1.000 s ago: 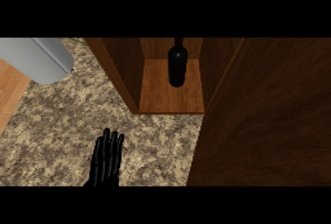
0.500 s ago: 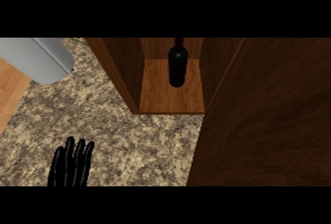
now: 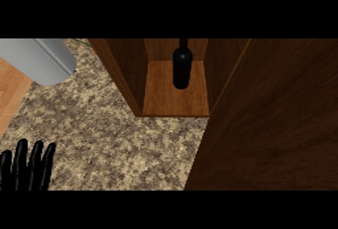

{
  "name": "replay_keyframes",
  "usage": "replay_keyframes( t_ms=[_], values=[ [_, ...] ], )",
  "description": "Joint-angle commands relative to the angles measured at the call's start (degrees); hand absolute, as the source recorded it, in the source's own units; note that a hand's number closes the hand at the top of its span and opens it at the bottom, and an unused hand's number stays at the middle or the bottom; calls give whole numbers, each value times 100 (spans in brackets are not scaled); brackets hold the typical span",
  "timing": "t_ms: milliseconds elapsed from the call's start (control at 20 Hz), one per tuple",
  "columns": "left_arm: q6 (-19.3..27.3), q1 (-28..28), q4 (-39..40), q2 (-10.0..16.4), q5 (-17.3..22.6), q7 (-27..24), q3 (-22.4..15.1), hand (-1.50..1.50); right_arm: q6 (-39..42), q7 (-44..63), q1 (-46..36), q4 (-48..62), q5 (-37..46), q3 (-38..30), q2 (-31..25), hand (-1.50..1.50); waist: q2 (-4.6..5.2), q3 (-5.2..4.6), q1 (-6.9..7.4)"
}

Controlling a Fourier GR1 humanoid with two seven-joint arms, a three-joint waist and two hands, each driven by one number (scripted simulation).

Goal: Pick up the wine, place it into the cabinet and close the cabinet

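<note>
While the wine (image 3: 182, 67) stood upright inside the cabinet (image 3: 173, 102), toward its back, the left robot hand (image 3: 27, 169) hung released, fingers straight, over the table (image 3: 112, 134), well apart from the cabinet's near-left corner; the cabinet's door (image 3: 277, 125) stood open.

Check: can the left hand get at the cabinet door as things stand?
Probably yes: the left hand, open at the lower left, has only counter between it and the cabinet door.

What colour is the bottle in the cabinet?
The wine bottle is black, seen best in the head view.
</note>
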Motion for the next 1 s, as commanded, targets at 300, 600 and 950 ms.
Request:
replay_keyframes(
  t_ms=[300, 600, 950],
  values=[
    [-1018, 964, -81, 531, 626, -214, 1178, -150, -626, 230, -180, -640, 915, 1757, 283, 150, -12, -4, 15],
    [-1418, 832, 85, 727, 1137, 82, 1923, -150, -1685, 202, -451, -570, 1690, 2888, 285, 150, -32, -11, -33],
    [-2026, 1269, 150, 892, 1245, 21, 2367, -150, -2399, 11, -1192, -34, 2227, 3033, 276, 150, -25, -8, 72]
  ],
)
